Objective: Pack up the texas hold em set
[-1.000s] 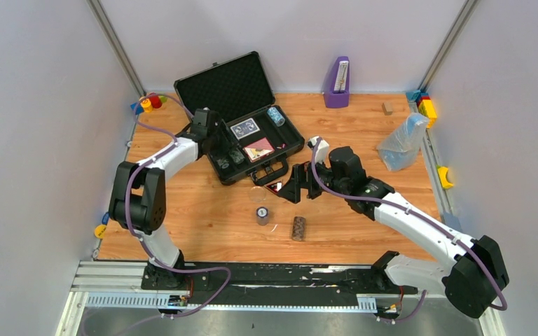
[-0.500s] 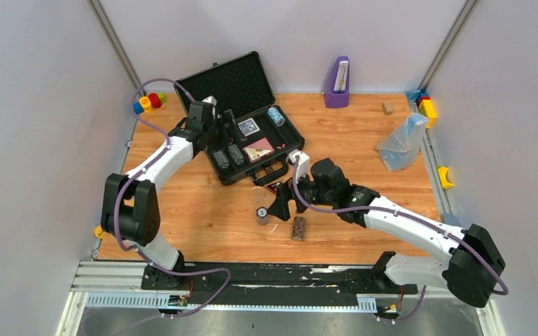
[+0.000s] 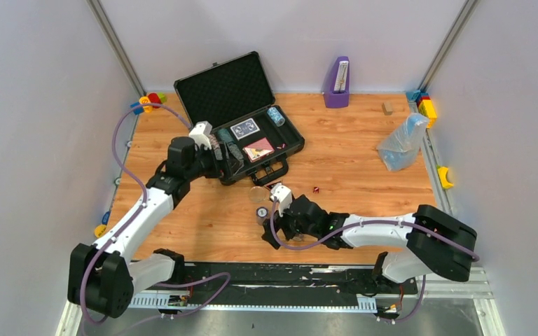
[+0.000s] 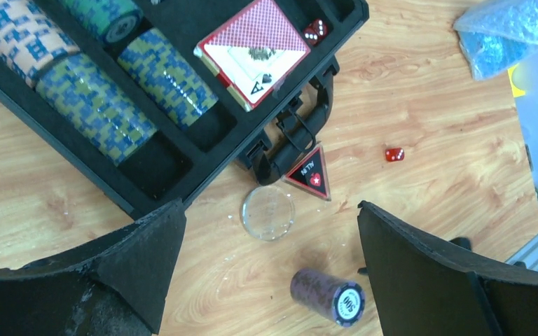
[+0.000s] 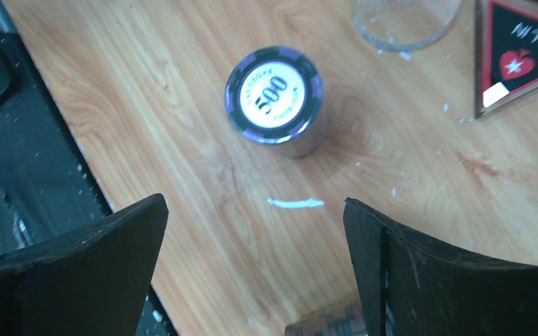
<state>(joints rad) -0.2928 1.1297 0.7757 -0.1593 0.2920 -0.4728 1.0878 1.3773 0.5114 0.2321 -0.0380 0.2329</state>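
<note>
From the top, the right gripper (image 3: 272,236) is hovering low in the middle, beside a loose chip stack (image 3: 261,213) that is standing below the open case (image 3: 224,87). The left wrist view is showing the left gripper (image 4: 266,269) wide open and empty, with the case at upper left. The right wrist view is showing wide, empty jaws too with the stack in the upper middle, so next it is probably needing to slide forward and squeeze it.

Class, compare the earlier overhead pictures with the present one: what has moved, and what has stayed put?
The left gripper rose over the black foam-lined case, open and empty. The right gripper swung toward the near edge, open by the upright purple-rimmed chip stack. Case, stack and black triangular button stayed put.
</note>
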